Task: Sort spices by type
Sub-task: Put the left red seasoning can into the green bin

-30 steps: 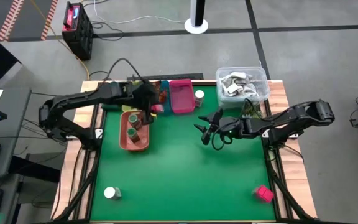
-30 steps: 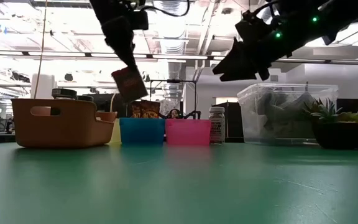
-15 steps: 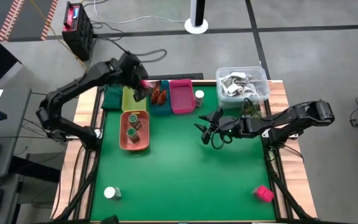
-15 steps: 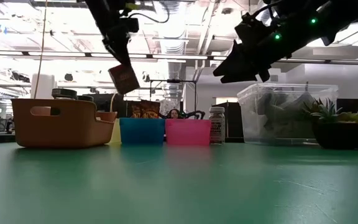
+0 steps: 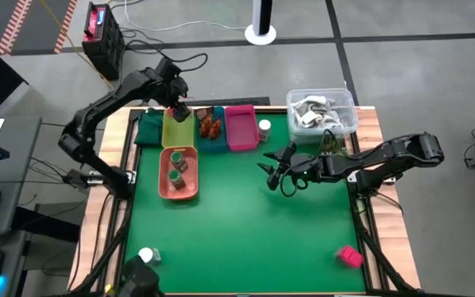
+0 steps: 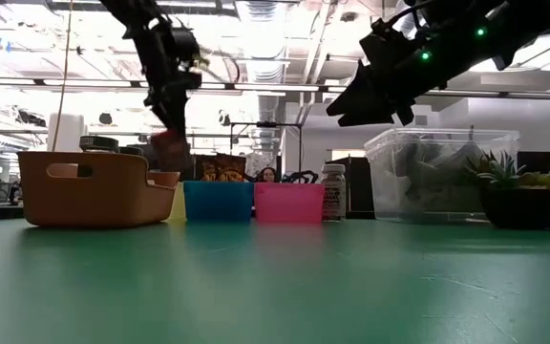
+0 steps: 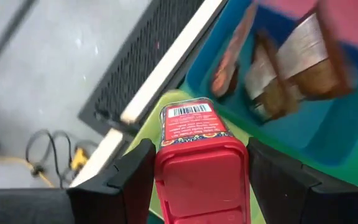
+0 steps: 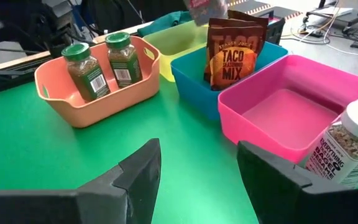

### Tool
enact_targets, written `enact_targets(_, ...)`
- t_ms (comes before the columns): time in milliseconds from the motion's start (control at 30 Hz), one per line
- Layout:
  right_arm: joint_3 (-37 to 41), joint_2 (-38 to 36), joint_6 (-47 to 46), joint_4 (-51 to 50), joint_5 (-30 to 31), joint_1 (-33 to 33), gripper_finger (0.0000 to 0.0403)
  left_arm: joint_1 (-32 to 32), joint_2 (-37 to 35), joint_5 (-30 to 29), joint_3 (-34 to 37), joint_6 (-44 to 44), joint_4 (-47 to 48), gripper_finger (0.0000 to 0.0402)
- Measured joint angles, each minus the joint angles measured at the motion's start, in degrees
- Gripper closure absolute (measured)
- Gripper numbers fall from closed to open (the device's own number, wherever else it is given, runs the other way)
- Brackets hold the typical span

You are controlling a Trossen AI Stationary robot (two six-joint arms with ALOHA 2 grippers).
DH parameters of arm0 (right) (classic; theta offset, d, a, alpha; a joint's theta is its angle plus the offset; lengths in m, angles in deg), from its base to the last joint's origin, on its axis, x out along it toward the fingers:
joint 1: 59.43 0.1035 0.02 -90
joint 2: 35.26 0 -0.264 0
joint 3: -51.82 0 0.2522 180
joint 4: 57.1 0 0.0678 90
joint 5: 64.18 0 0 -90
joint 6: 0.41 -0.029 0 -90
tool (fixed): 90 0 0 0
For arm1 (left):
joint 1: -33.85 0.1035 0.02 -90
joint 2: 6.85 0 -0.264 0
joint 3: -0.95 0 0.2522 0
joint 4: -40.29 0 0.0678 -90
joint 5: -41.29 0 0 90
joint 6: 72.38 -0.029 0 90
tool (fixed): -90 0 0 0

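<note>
Four trays are sitting along the far edge of your green desk [image 5: 246, 214]: an orange tray [image 8: 92, 106] with cut-out handles, a yellow-green tray [image 5: 177, 129], a blue tray [image 8: 241, 68] and a pink tray [image 8: 291, 102], all smooth moulded plastic. You are seeing two dark green jars [image 8: 101, 62] standing upright in the orange tray, their printed labels too small to read. Crinkly brown-orange packets [image 8: 234, 53] are leaning in the blue tray, the front one reading "TACO SEASONING MIX". Nothing is lying in the pink tray. A round white-lidded jar [image 8: 350, 149], its label beginning "EVERYTHING", is standing on the desk just right of the pink tray.

Your left gripper [image 7: 201, 165] is hovering over the yellow-green tray, its fingers [image 7: 135, 180] holding a red box [image 7: 201, 155] with a barcode on its label. Your right gripper [image 5: 272, 173] is waiting above the middle of the desk, right of the trays, fingers spread and holding nothing.

Another white-lidded jar [image 5: 147, 256] is standing at the near left, and a pink cube box [image 5: 350, 257] is sitting at the near right. A clear tub [image 5: 321, 110] is standing at the far right corner.
</note>
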Motion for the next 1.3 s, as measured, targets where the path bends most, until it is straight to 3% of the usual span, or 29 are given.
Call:
enact_targets(533,0.0,0.0,-0.49,0.31,0.13,1.73,0.0163,1.81,11.68,-0.1,0.0,3.51,2.9,0.0182)
enact_targets(900,0.0,0.0,-0.47,0.22,0.15,1.59,0.0163,2.08,12.0,-0.37,0.0,2.06,3.24,0.0179)
enact_targets(1300,0.0,0.0,-0.41,0.22,0.15,1.64,0.0163,2.08,11.99,-1.89,0.0,1.85,2.77,0.0134)
